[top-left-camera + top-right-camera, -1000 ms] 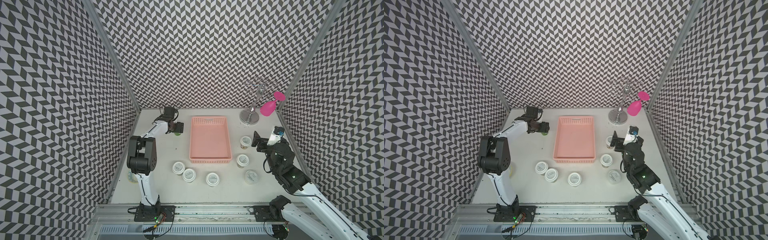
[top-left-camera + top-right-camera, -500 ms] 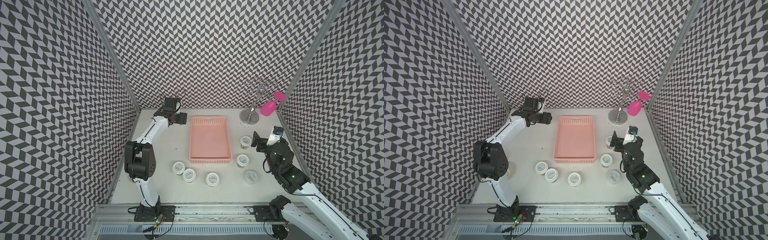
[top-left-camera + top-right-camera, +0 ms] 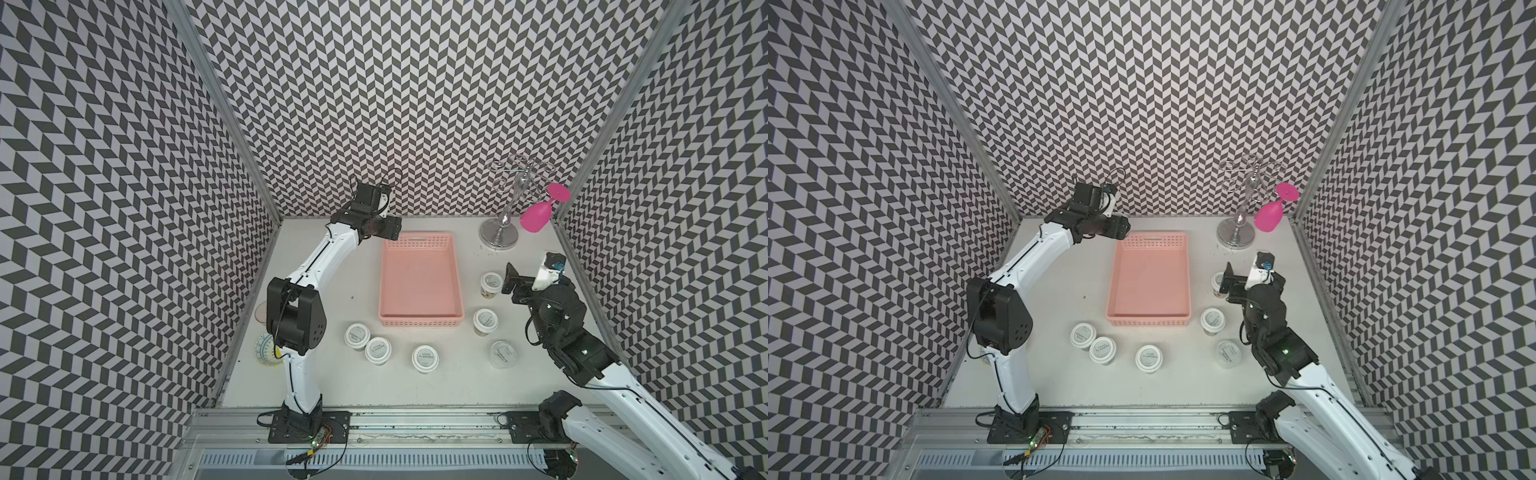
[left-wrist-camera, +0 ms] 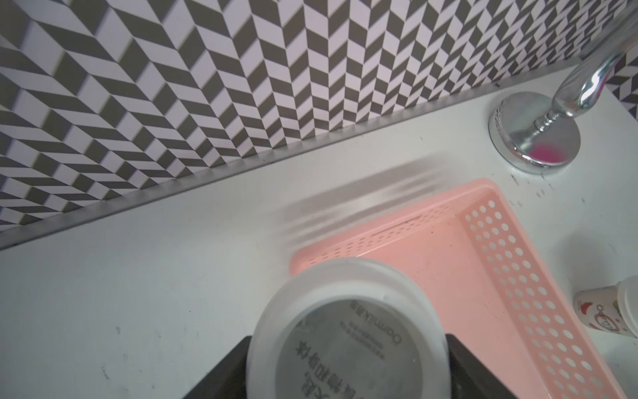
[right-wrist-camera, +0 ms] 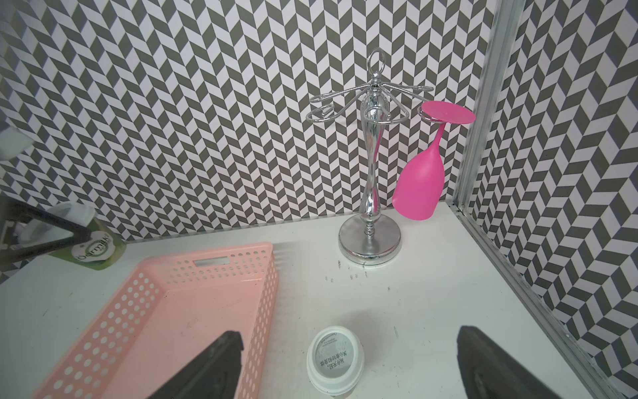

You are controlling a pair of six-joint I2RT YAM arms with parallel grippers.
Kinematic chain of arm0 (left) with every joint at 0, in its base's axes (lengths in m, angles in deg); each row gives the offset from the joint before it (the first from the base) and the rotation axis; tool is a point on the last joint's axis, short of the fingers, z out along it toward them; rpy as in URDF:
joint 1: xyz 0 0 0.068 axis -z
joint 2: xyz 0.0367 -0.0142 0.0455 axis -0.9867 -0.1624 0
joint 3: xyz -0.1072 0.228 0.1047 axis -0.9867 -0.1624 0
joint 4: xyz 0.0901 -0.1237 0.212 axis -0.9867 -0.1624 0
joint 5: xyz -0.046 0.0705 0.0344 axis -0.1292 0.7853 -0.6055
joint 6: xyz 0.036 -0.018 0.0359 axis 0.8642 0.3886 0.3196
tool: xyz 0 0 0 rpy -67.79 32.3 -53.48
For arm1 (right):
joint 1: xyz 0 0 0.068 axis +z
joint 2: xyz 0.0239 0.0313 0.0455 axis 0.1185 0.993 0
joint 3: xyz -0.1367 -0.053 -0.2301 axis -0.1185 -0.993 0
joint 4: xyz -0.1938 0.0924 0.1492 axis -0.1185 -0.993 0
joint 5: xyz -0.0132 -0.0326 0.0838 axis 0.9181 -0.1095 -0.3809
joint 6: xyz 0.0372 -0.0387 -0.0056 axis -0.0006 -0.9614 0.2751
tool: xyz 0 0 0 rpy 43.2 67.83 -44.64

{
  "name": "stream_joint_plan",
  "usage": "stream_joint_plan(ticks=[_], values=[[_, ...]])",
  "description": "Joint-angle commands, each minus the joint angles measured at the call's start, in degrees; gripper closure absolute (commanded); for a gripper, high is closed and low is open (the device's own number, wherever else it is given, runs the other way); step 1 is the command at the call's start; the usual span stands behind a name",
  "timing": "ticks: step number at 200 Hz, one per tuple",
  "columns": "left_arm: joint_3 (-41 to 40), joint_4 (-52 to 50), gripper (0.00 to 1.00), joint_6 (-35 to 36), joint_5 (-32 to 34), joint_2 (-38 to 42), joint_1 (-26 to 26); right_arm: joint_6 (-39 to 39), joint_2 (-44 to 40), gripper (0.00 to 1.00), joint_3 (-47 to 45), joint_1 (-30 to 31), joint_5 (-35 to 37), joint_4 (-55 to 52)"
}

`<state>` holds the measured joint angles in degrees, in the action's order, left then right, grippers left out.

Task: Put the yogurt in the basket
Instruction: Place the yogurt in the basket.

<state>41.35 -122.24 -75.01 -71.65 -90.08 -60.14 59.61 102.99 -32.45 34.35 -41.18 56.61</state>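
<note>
In both top views the left pincer (image 3: 390, 229) covers what it holds, so we see nothing of that tub there. The left wrist view shows it: a yogurt tub (image 4: 348, 342) clamped between two dark fingers (image 4: 234, 369). Only its white lid is visible, the side is hidden, and the picture's edge cuts off the near part. The grey print reads "Oarmilk" above Chinese characters we cannot make out. In the right wrist view the same tub tilts, its green side lettered "oarmilk", just beside the far left corner of the basket (image 5: 138, 293). Whether it touches the desk (image 5: 397, 304) we cannot tell.

The right pincer (image 5: 348, 334) stands wide apart, gripping nothing, above another tub (image 5: 335, 359) beside the basket's right wall. The lid print on that one is too small for us to read. A brownish tub (image 3: 485, 321) and a translucent tub (image 3: 503, 353) stand off the basket's near right corner. A row of three tubs (image 3: 377, 350) stands before its near wall. At the edge of the left wrist view a cut-off tub (image 4: 600, 314) shows a red drawing. A patterned plate (image 3: 266, 353) is half hidden by the left arm.
</note>
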Motion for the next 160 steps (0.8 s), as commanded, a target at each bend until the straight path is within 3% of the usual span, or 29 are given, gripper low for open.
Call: stream_joint_plan(ticks=[1,160], values=[[3.0,-2.2,0.17,0.5,-0.5,-2.7,1.1,-0.4,-0.6,0.01,-0.5,-0.4,0.8,2.9],[7.9,-3.6,0.17,0.6,0.4,-15.0,3.3,-0.2,-0.8,0.0,-0.5,-0.6,-0.4,3.1]])
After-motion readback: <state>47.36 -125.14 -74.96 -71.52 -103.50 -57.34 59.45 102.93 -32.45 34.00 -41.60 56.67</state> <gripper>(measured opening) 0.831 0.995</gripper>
